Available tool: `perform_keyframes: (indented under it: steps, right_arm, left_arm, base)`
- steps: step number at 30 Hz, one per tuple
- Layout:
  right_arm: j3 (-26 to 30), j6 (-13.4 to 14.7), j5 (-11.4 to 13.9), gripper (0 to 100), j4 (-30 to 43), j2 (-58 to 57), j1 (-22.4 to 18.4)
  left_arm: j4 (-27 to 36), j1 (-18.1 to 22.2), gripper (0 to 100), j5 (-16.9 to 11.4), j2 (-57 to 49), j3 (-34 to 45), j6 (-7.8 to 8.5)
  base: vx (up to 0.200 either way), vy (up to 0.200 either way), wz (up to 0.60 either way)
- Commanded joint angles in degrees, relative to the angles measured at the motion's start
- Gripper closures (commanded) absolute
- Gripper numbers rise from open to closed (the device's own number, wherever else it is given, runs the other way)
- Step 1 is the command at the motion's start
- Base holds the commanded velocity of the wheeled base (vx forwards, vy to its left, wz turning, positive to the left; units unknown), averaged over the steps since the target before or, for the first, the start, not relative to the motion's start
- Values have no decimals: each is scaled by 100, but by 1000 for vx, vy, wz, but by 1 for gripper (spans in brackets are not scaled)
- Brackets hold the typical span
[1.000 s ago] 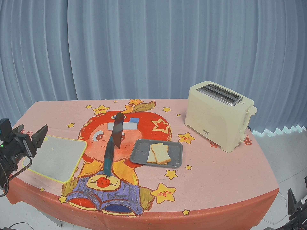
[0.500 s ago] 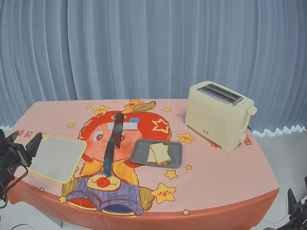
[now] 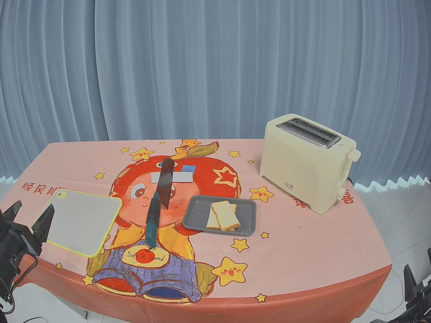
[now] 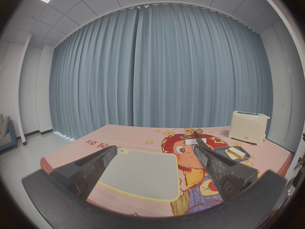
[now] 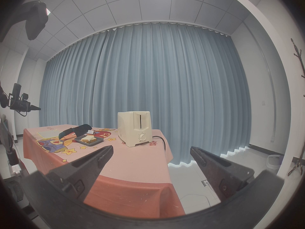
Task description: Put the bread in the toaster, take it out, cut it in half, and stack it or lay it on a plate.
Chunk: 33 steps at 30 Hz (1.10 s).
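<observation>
Two pieces of bread [image 3: 224,215] lie overlapping on a grey tray [image 3: 197,217] in the middle of the table. The cream toaster [image 3: 307,160] stands at the right with both slots empty. A knife [image 3: 154,211] with a teal handle and dark blade lies left of the tray. My left gripper [image 3: 28,212] is open and empty off the table's left corner, beside the cutting board [image 3: 78,220]. In the left wrist view the left gripper [image 4: 154,150] faces the board [image 4: 143,172]. My right gripper [image 5: 151,150] hangs open and empty beyond the table's right end, facing the toaster [image 5: 135,128].
A small white and blue block [image 3: 178,176] lies behind the knife's blade. The table's cloth [image 3: 287,256] is bare at the front right. A blue curtain [image 3: 215,59] hangs behind the table.
My left gripper has drawn back and down from the cutting board toward the table's near-left corner, staying open. Nothing on the table has moved.
</observation>
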Motion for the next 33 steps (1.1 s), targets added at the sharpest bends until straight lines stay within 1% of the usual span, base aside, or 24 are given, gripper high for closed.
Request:
perform_keyframes:
  steps: [1, 14, 15, 16, 17, 19, 20, 21, 24, 29, 33]
  right_arm:
    - [101, -1, 2, 0, -4, -93, 2]
    - [101, -1, 2, 0, -4, -93, 2]
    - [101, -1, 2, 0, -4, -93, 2]
    - [101, -1, 2, 0, -4, -93, 2]
    - [101, -1, 2, 0, -4, -93, 2]
    - [101, -1, 2, 0, -4, -93, 2]
    - [101, -1, 2, 0, -4, -93, 2]
    - [101, 8, 2, 0, -4, -93, 2]
    - [101, -1, 2, 0, -4, -93, 2]
    - [101, 8, 2, 0, -4, -93, 2]
    - [101, -1, 2, 0, -4, -93, 2]
  left_arm:
    - [6, -5, 0, 2, -411, 261, -3]
    - [32, -14, 0, 2, -1150, 964, -12]
    - [191, -14, 0, -7, -1281, 964, -12]
    - [191, -14, 0, -7, -1281, 964, -12]
    - [498, -22, 0, -7, -1475, 946, -12]
    - [832, -31, 0, -7, -1782, 964, -12]
    - [885, -40, 0, -7, -1835, 964, -12]
    - [1157, -40, 0, -7, -2169, 964, -12]
    - [1650, -40, 0, -16, -2626, 894, -12]
    - [2133, -49, 0, -24, -3048, 902, -12]
    - [2318, -49, 0, -24, -3224, 929, -12]
  base:
    - [0, 0, 0]
    - [0, 0, 0]
    - [0, 0, 0]
    - [0, 0, 0]
    - [0, 0, 0]
    - [0, 0, 0]
    - [0, 0, 0]
    - [0, 0, 0]
    - [0, 0, 0]
    - [0, 0, 0]
    - [0, 0, 0]
